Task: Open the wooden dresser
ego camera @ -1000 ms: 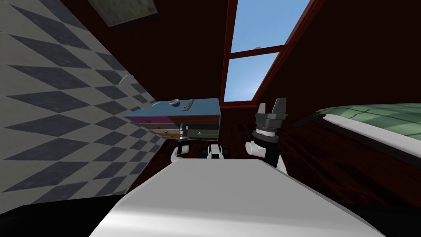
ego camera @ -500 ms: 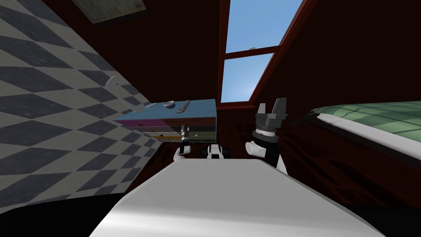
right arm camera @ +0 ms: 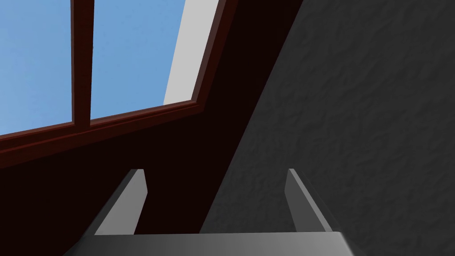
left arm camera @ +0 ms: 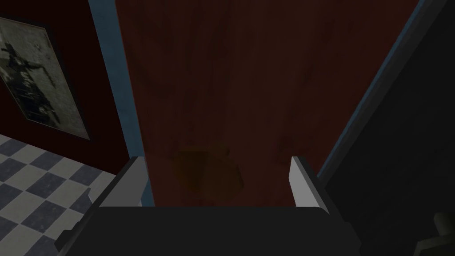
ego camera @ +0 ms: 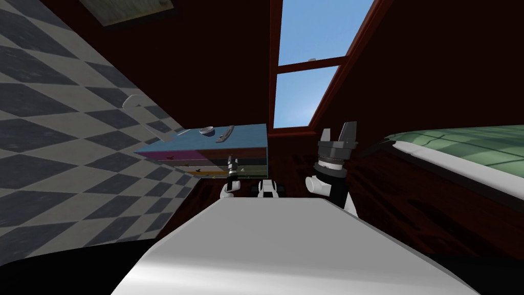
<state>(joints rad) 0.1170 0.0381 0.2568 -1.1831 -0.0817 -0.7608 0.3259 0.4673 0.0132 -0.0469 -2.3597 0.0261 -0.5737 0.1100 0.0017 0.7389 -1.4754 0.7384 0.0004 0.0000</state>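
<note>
While the left gripper (ego camera: 232,164) reaches forward with its two fingers spread wide, the dresser (ego camera: 204,152) stands straight ahead of it. The dresser is low, with a blue top and stacked drawer fronts in magenta, grey, yellow and green. In the head view the fingertips overlap the lower drawer fronts, towards the end of the dresser nearer the right arm. Whether they touch cannot be told.

In the left wrist view the left gripper (left arm camera: 217,162) holds nothing. Just beyond its fingers is a dark red-brown panel (left arm camera: 249,89) edged in blue. A dim amber patch (left arm camera: 209,174) sits on that panel, between the fingers.

A small round dish (ego camera: 207,131) and a long grey object (ego camera: 225,134) lie on the dresser top, beyond the hand.

The right gripper (ego camera: 339,132) is raised well off to the side, away from the dresser. Its fingers (right arm camera: 133,195) are also spread, with nothing between them.
</note>
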